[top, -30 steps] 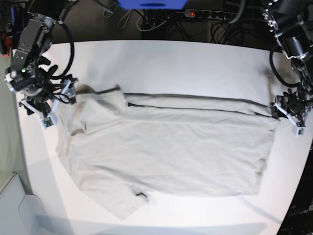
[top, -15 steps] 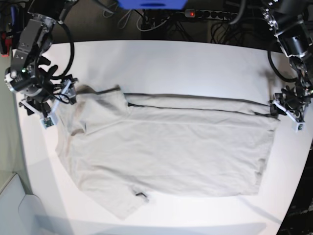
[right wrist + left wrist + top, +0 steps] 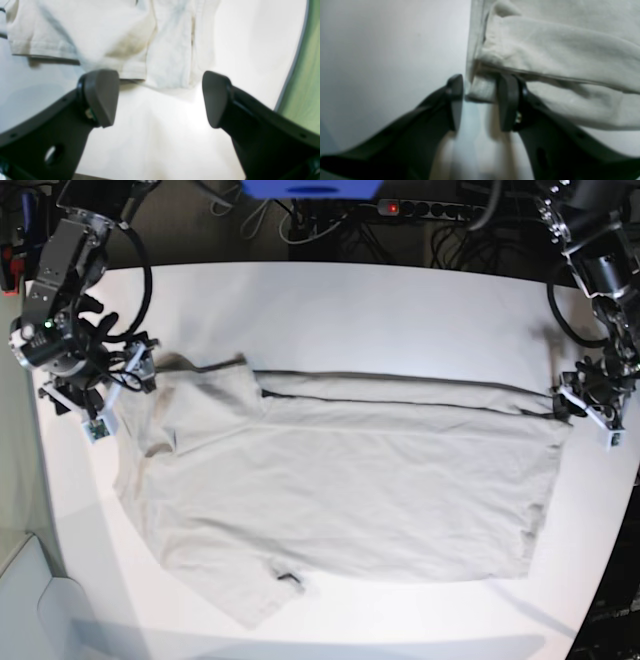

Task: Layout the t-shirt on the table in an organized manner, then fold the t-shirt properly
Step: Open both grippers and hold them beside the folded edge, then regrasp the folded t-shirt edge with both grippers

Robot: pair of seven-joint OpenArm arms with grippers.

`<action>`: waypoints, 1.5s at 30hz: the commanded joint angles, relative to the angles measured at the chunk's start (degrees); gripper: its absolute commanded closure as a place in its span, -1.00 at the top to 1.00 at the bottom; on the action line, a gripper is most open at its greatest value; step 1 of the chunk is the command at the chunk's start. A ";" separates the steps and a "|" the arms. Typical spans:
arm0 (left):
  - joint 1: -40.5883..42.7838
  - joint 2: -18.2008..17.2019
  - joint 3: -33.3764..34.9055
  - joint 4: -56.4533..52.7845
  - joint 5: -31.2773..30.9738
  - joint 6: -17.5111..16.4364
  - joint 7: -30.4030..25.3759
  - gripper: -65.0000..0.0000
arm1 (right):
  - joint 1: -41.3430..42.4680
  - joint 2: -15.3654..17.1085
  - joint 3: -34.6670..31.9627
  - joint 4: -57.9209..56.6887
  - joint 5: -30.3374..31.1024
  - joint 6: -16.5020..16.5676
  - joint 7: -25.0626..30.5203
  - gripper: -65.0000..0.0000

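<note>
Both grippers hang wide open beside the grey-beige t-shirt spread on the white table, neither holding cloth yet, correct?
Not both. In the left wrist view the left gripper stands narrowed around an edge of the grey-beige cloth t-shirt. Only the right gripper hangs wide open.

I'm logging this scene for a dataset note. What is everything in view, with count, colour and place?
t-shirt: one, light grey-beige, spread flat across the middle of the table, far edge folded over.
table: one, white, filling most of the base view.
power strip: one, black with a red light, behind the table's far edge, among dark cables.
blue object: one, at the top edge of the base view, cut off.
right gripper: one, dark, jaws wide open just short of the shirt's edge, on the base view's left.
left gripper: one, dark, jaws narrow around a bunched corner of the shirt, on the base view's right.
</note>
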 commanded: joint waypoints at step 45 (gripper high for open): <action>1.27 0.10 -3.02 11.87 -0.22 -0.44 6.21 -0.99 | 2.76 2.09 0.09 -11.60 0.52 -0.27 4.30 0.61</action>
